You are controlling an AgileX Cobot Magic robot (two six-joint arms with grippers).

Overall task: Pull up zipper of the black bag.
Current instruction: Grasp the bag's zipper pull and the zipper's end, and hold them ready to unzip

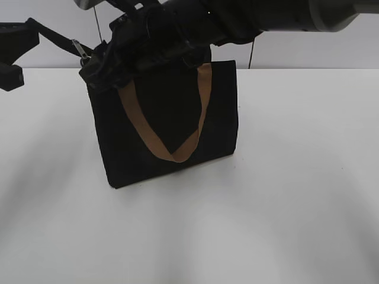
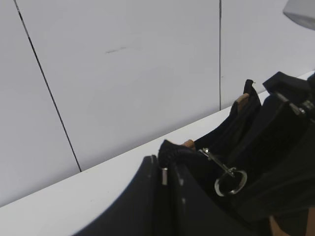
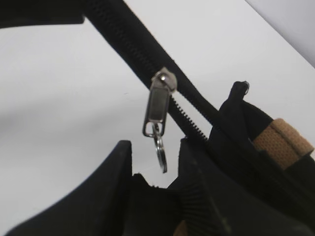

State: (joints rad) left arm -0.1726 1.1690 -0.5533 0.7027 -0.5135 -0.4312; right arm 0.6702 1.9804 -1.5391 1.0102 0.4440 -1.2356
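Zipper hung free at bag's top left

Zipper (image 3: pixel 158 105) dangled from the taut zip tape off the bag (image 1: pixel 172 124)'s upper-left corner. Small, hard and slick, it looked best pinched at the flat tab. Soft fabric would give. Right gripper (image 3: pixel 155 162) stood apart beneath it; left gripper (image 2: pixel 167 177) seemingly clamped the tape.

Setting: a bare robot test station, such as is found in a lab.
Surface: a plain white tabletop (image 1: pixel 296 195) is seen, unmarked and uncluttered.
Backdrop: pale grey wall panels (image 2: pixel 128 73) are seen, divided by thin dark seams (image 2: pixel 47 86).
Furnishings: nothing domestic or commercial is shown.
Equipment: black robot arm hardware (image 1: pixel 195 23) is seen above the table.
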